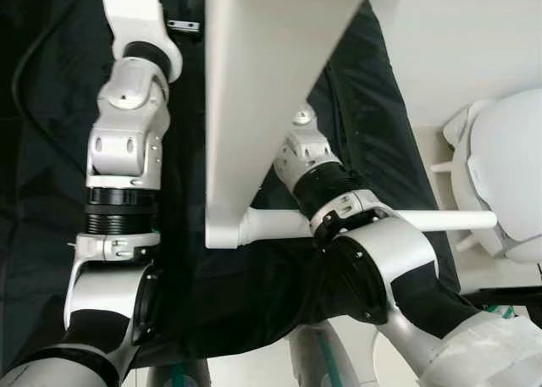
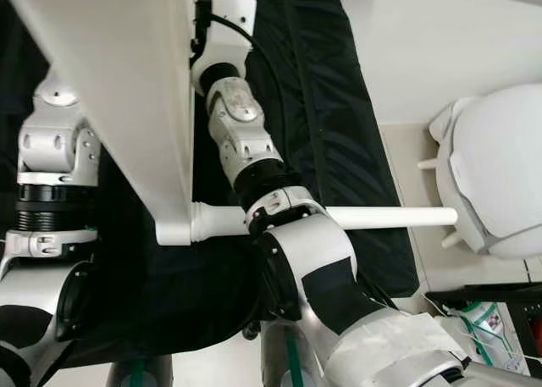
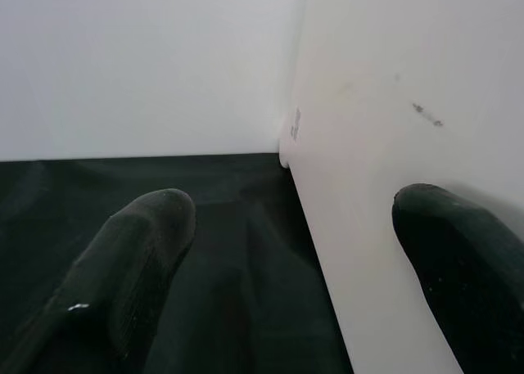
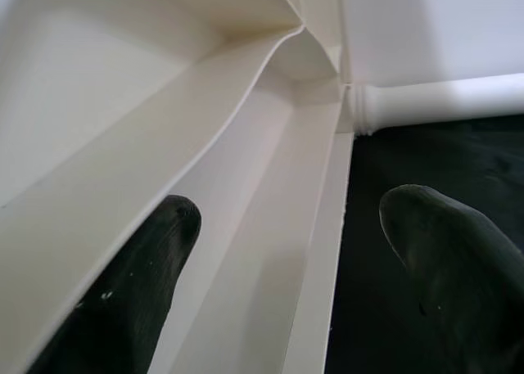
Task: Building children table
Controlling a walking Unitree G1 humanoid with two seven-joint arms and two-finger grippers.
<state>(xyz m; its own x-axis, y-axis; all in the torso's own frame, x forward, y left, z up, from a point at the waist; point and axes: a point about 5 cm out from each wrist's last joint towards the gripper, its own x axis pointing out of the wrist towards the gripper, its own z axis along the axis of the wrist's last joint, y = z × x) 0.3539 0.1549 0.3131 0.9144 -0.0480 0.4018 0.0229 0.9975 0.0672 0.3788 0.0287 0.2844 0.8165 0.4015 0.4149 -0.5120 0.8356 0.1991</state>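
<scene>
The white tabletop (image 1: pixel 254 91) was held on edge over the black cloth (image 1: pixel 373 133). The right gripper's fingers were spread astride its rim, and the fitted leg (image 1: pixel 440 220) projected sideways past the right gripper (image 4: pixel 286 251), the nearer one; the left gripper (image 3: pixel 303 251) was open beside the smooth face.

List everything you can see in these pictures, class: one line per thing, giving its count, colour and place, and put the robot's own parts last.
tabletop: one, white, standing on edge over the cloth, between the two arms.
table leg: one, white, fitted into the tabletop's lower corner, pointing toward the robot's right.
cloth: one, black, spread on the work table under the parts.
rounded plastic object: one, white, on the floor at the robot's right.
left gripper: one, black fingers open, beside the tabletop's smooth face.
right gripper: one, black fingers open, at the tabletop's ribbed underside.
</scene>
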